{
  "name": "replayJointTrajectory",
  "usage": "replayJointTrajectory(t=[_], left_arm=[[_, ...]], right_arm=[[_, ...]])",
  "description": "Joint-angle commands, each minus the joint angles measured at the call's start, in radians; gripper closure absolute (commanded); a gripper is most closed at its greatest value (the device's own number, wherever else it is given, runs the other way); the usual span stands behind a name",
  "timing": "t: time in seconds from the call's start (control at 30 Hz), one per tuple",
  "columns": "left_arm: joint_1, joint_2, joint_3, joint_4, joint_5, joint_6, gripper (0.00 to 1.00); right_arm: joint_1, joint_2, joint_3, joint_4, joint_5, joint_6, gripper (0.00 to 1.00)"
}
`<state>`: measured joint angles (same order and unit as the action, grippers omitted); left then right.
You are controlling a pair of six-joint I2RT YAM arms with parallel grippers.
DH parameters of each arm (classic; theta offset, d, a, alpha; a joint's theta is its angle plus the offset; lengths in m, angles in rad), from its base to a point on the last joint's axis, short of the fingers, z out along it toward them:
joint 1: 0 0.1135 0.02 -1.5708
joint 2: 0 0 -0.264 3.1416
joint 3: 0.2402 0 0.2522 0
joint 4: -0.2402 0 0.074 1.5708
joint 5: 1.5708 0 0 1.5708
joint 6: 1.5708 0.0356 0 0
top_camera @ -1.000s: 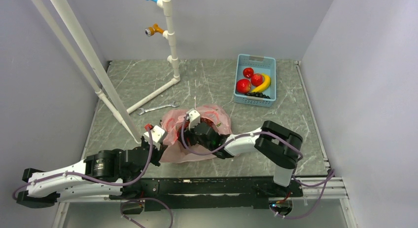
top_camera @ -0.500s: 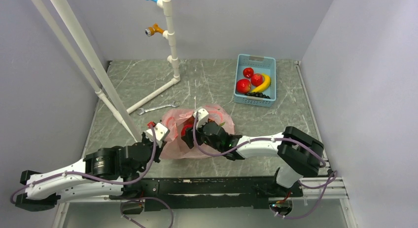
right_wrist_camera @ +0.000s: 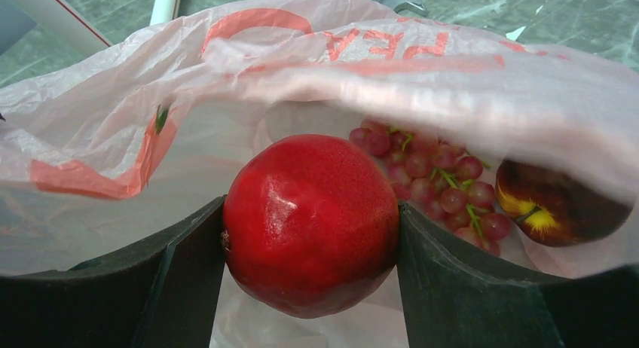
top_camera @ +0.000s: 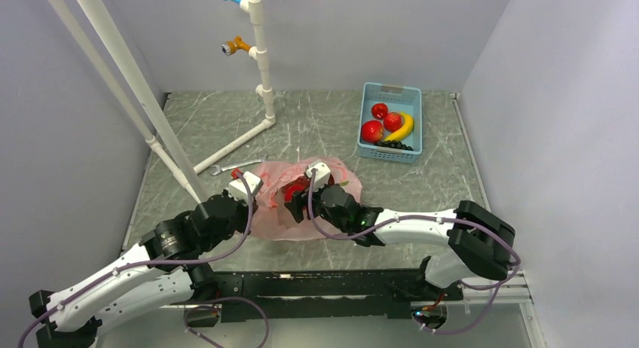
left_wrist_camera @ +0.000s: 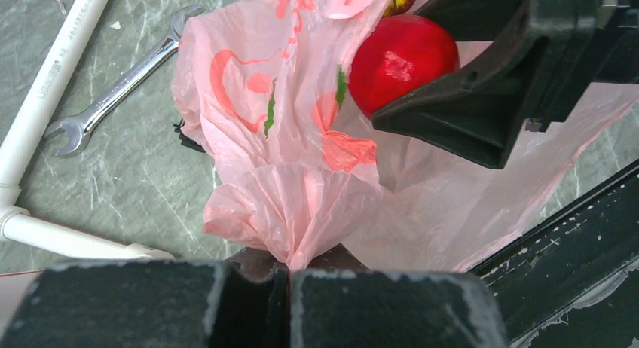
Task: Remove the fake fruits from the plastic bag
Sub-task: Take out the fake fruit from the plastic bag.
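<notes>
the left gripper [left_wrist_camera: 288,267] is pinched tight on a gathered fold of the plastic bag [left_wrist_camera: 271,114] at the bag's near-left edge. that hold looks meant to anchor the thin film and keep the mouth gaping for the other arm. the right gripper [right_wrist_camera: 312,209] is inside that mouth, its fingers [right_wrist_camera: 181,280] spread fairly wide and pressed against both flanks of a glossy red round fruit [right_wrist_camera: 309,235] that sits in the bag just past the opening. the grip spans the fruit's widest part, likely so the slick ball cannot squirt free. deeper in the bag, just behind that fruit, lie the reddish grapes [right_wrist_camera: 441,193] and beside them a darker red-brown piece [right_wrist_camera: 561,205] with a yellow patch, both under the drooping upper film. outside the bag, a wrench [left_wrist_camera: 113,96] lies near its far-left corner, and a blue basket [top_camera: 390,92] holding other fruit stands just beyond its far-right side — probably where this one is bound. what the next move calls for, i judge, is a slow pull out through the mouth without snagging film.
</notes>
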<state>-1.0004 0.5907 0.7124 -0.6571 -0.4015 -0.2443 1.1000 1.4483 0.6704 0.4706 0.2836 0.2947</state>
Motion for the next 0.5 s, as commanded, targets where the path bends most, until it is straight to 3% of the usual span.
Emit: replayJointTrajectory(t=[0.0,0.47], left_arm=[[0.026,0.01,0.007,0.036,0.03,0.015,1.0],[0.026,-0.037,0.004,0.021,0.003,0.006,1.0]], right_arm=[[0.0,-0.063,-0.005,0.0,0.024,-0.015,0.97],[0.0,-0.259,0.018,-0.123,0.002,-0.003,0.98]])
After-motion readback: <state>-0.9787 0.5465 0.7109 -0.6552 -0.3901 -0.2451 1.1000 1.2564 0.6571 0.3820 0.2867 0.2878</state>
